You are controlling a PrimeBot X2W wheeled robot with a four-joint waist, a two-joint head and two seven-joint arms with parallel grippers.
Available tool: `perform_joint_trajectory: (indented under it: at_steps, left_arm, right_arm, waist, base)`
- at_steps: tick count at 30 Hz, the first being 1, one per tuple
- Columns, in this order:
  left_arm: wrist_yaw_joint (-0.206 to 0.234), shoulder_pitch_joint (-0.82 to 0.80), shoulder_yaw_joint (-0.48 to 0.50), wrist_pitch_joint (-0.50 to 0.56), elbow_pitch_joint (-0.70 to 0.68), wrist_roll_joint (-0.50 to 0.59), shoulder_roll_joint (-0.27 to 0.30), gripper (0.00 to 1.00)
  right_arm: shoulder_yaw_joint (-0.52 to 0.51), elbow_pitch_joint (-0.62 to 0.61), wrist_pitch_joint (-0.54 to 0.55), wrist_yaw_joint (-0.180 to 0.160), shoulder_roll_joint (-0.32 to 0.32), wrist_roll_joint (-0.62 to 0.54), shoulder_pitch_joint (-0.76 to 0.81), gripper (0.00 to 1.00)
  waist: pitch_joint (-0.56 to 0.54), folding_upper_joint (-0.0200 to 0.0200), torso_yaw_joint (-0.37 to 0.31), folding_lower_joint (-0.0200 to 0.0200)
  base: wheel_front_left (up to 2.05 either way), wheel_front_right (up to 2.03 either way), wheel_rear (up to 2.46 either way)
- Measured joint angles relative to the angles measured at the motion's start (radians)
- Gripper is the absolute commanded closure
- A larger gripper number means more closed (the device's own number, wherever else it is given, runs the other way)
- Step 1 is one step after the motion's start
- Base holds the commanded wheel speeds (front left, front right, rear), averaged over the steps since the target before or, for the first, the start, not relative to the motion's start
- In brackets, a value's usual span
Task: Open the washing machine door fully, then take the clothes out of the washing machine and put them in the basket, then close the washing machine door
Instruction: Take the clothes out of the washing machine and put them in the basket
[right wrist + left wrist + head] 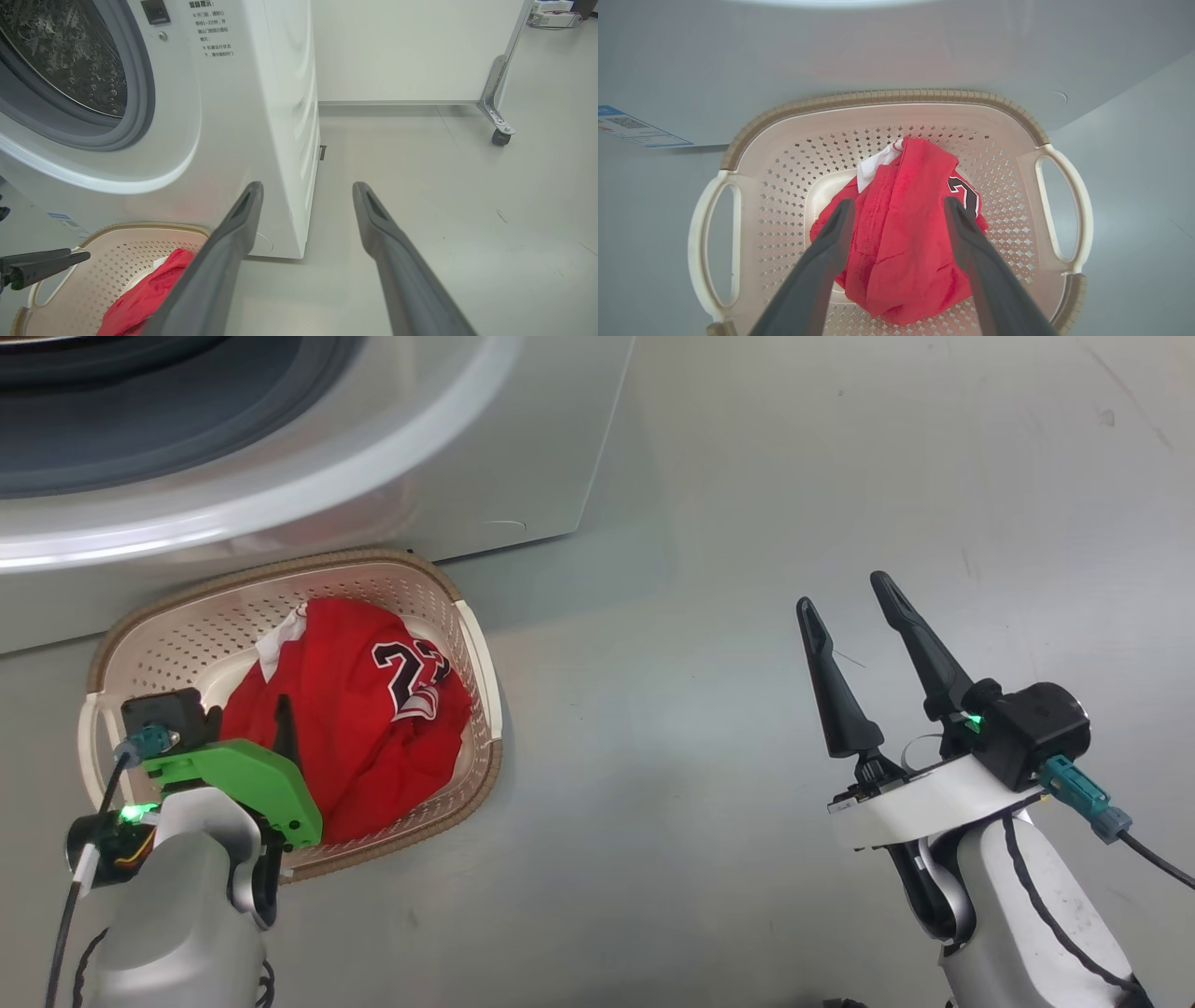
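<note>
The cream basket (471,644) stands on the floor against the front of the white washing machine (523,448). Red clothes (359,728) with a navy-and-white number lie bunched inside it. My left gripper (899,201) hangs over the basket, open, its two dark fingers (831,242) on either side of the red clothes (901,261). My right gripper (850,593) stands open over bare floor to the right of the basket, holding nothing. The steel drum (70,56) shows through the grey ring in the right wrist view. The washing machine door is out of view.
Grey floor (747,523) stretches to the right of the machine and basket. A white panel on a castor foot (500,133) stands at the back right. A blue label (630,128) sits low on the machine's front.
</note>
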Motion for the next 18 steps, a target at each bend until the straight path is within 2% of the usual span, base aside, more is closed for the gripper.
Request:
perform_joint_trajectory:
  at_steps: [11,18]
  left_arm:
    - [-0.016,0.001,-0.010,-0.186,-0.024,0.019,-0.007,0.00]
    - [-0.018,0.007,-0.033,-0.200,-0.100,0.046,-0.020,0.00]
  right_arm:
    - [-0.031,0.023,0.000,0.000,-0.012,-0.001,0.002,0.00]
    - [-0.052,0.042,0.000,0.000,-0.022,-0.002,0.025,0.00]
  waist:
    - [-0.061,0.0000,0.048,0.0000]
    - [-0.119,0.0000,0.086,0.0000]
  base:
    - [0.00,0.00,0.00]
    - [0.00,0.00,0.00]
